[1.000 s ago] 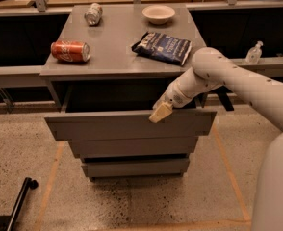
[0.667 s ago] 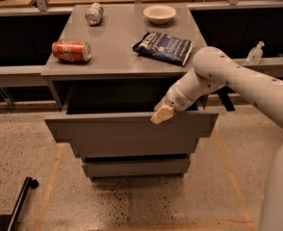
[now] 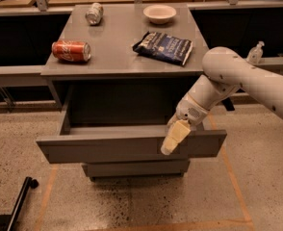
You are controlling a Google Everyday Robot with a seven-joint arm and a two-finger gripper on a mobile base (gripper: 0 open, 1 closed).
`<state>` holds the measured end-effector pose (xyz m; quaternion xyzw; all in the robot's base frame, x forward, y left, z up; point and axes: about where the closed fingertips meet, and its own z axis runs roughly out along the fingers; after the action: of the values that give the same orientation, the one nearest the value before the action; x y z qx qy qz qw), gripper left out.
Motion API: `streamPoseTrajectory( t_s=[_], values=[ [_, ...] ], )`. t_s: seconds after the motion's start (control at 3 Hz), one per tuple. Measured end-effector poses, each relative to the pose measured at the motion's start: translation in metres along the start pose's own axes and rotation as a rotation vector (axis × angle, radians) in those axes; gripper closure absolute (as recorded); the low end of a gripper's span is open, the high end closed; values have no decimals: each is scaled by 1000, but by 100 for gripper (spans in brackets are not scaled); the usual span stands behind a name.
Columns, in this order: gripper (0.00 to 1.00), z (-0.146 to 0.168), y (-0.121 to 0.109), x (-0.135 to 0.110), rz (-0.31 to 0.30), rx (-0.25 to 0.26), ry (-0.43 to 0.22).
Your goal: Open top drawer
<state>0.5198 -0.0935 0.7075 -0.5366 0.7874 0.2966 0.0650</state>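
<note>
The top drawer (image 3: 108, 148) is the wide grey drawer under the grey tabletop; it stands pulled far out, its flat front panel well ahead of the cabinet and its inside dark and bare as far as shows. My gripper (image 3: 173, 137) hangs from the white arm at the right, its pale yellow fingers (image 3: 175, 134) lying over the drawer's front top edge, right of centre. A narrower grey drawer (image 3: 136, 168) shows below it, pushed in.
On the grey tabletop (image 3: 117, 57) lie a red soda can (image 3: 71, 51), a silver can (image 3: 94, 13), a white bowl (image 3: 160, 13) and a dark blue chip bag (image 3: 164, 47). A black pole (image 3: 16, 201) lies on the speckled floor at lower left. Dark shelving flanks the cabinet.
The top drawer has slid further out toward the camera, with my gripper on its front edge moving along with it. The items on the tabletop have not moved.
</note>
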Motion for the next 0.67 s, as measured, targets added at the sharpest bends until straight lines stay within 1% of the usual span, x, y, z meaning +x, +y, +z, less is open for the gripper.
streamPoseTrajectory(
  t_s=[0.33, 0.67],
  values=[
    [0, 0, 24, 15, 28, -67, 29],
    [0, 0, 38, 24, 47, -106, 44]
  ],
)
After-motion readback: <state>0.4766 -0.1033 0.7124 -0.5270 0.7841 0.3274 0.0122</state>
